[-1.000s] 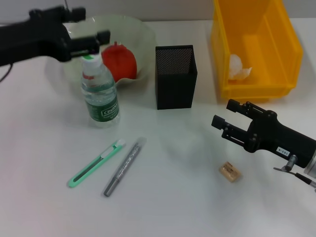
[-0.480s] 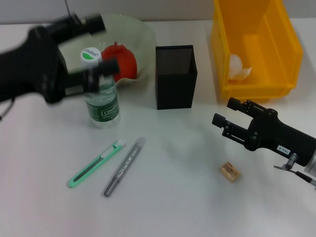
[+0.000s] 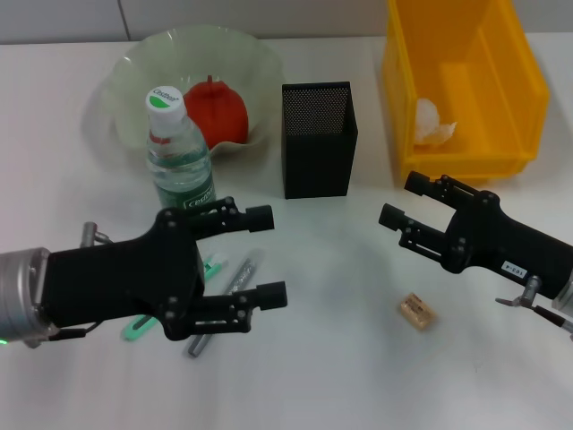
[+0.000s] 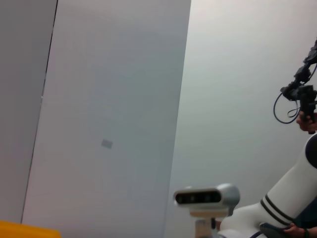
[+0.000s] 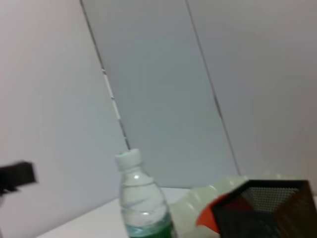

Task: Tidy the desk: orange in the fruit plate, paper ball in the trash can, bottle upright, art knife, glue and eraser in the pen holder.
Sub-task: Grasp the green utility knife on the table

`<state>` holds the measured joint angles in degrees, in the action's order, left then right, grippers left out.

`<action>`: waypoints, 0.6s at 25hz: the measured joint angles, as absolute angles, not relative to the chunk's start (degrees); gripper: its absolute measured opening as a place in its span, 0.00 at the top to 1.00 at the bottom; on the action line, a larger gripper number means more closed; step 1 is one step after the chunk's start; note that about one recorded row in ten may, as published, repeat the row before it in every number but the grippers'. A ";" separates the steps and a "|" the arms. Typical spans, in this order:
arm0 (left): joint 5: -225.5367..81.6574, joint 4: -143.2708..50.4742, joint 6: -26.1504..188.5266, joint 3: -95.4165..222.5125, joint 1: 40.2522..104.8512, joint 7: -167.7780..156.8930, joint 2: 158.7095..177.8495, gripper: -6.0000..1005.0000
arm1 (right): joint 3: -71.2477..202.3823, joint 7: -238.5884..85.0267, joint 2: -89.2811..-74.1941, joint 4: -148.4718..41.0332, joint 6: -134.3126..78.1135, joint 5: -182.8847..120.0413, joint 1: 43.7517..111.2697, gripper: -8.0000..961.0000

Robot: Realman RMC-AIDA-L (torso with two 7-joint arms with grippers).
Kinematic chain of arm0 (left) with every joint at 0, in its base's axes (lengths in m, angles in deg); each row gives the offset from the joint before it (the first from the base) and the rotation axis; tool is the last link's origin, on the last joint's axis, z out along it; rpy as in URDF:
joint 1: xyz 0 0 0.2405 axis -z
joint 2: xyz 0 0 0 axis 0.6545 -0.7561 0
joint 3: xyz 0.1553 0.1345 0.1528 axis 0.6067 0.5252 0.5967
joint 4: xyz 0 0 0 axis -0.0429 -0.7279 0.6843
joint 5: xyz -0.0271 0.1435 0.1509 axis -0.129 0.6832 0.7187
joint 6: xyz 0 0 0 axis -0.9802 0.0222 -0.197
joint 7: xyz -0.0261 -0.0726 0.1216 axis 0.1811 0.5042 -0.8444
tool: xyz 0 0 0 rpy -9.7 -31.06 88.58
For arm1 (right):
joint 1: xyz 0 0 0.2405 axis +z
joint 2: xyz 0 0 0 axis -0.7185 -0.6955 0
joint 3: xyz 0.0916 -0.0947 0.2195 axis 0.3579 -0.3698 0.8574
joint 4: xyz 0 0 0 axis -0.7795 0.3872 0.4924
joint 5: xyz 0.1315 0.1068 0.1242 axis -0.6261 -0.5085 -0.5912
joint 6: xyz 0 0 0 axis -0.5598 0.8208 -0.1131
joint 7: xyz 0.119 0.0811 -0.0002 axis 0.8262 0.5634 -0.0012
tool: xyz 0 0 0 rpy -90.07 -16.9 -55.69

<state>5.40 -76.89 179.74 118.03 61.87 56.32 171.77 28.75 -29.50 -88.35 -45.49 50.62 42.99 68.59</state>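
The left gripper [image 3: 265,255], fingers spread, hangs over the art knife [image 3: 211,265] and glue [image 3: 240,274], hiding most of both.

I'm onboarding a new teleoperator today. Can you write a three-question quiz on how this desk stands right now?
1. True or false: the bottle is lying on its side.
2. Where is the paper ball? A) beside the eraser B) in the trash can C) in the pen holder
3. Fill in: the orange sits in the ____.

Key
1. False; it stands upright, cap up.
2. B
3. Fruit plate

Both the left gripper and right gripper hang open over the table, holding nothing.
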 joint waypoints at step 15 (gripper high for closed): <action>5.55 -75.42 176.17 118.04 62.74 54.79 171.75 0.22 | 19.51 -26.77 -88.03 -33.81 62.44 43.35 65.39 0.27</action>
